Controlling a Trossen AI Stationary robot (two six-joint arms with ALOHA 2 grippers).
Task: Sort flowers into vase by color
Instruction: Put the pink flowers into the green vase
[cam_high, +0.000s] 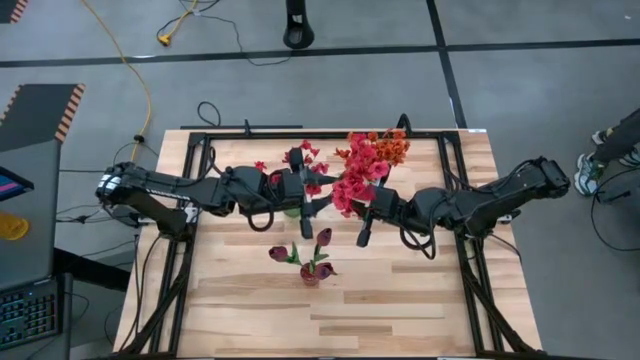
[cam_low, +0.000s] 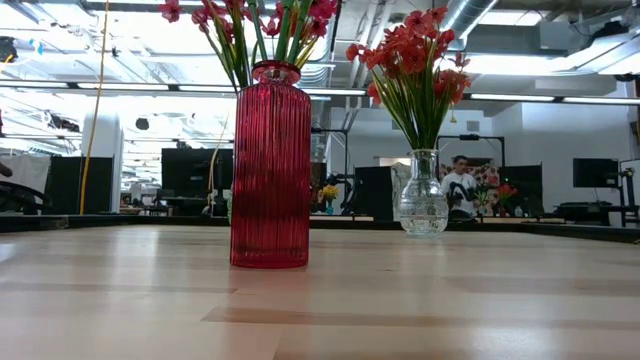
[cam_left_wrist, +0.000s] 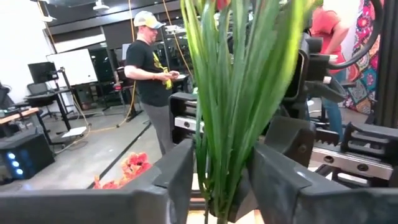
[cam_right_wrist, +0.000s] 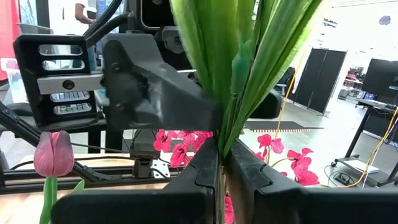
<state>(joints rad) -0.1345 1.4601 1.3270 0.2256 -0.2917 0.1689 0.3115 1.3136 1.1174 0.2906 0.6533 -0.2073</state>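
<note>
A bunch of flowers with pinkish-red (cam_high: 358, 180) clusters is held up between the arms at the table's middle, and an orange bunch stands behind it. In the low view the orange bunch's stalks stick into a clear glass vase (cam_low: 423, 197). A smaller pink spray (cam_high: 305, 160) shows by my left gripper (cam_high: 305, 212). Maroon tulips (cam_high: 320, 240) stand in a red ribbed vase (cam_low: 270, 165) nearer the front. My left gripper (cam_left_wrist: 224, 180) is closing on a sheaf of green stalks. My right gripper (cam_high: 365, 225) (cam_right_wrist: 222, 171) is shut on stalks. Neither gripper appears in the low view. My left gripper has a thick sheaf of green stalks (cam_left_wrist: 224, 143) between its two fingers (cam_left_wrist: 180, 177), one finger on each side, lying across the stalks. The stalks stand upright through the hold. My right gripper pinches a few green stalks (cam_right_wrist: 225, 140) between its nearly closed fingers (cam_right_wrist: 205, 174), across them. They rise upright and fan out above the fingers.
Black frame rails (cam_high: 470, 240) run along the table's sides and far edge, with cables beside both arms. Bare wood (cam_high: 330, 320) lies in front of the red vase. People stand in the room beyond the table (cam_left_wrist: 149, 68).
</note>
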